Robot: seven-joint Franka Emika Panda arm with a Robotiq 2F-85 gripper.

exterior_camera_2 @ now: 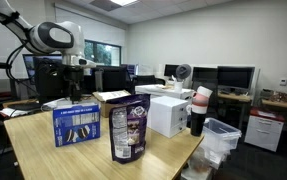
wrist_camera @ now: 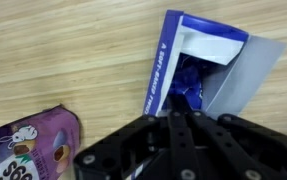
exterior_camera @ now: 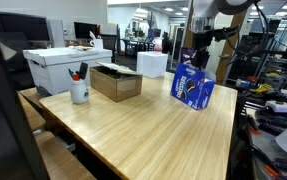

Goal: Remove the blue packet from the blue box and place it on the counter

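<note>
The blue box (exterior_camera: 193,88) stands on the light-wood counter (exterior_camera: 133,125) near its far right edge; it also shows in an exterior view (exterior_camera_2: 76,125). In the wrist view the blue box (wrist_camera: 168,60) is open, with its white flaps spread. The glossy blue packet (wrist_camera: 188,85) sits inside the opening. My gripper (wrist_camera: 180,112) is above that opening, its fingers pressed together on the packet's top edge. In both exterior views the gripper (exterior_camera: 198,58) (exterior_camera_2: 75,88) hangs just over the box top.
A purple snack bag (exterior_camera_2: 128,130) stands on the counter beside the blue box, also in the wrist view (wrist_camera: 28,145). A brown cardboard box (exterior_camera: 116,82), a white storage box (exterior_camera: 63,65) and a white mug with pens (exterior_camera: 79,92) stand at the counter's left.
</note>
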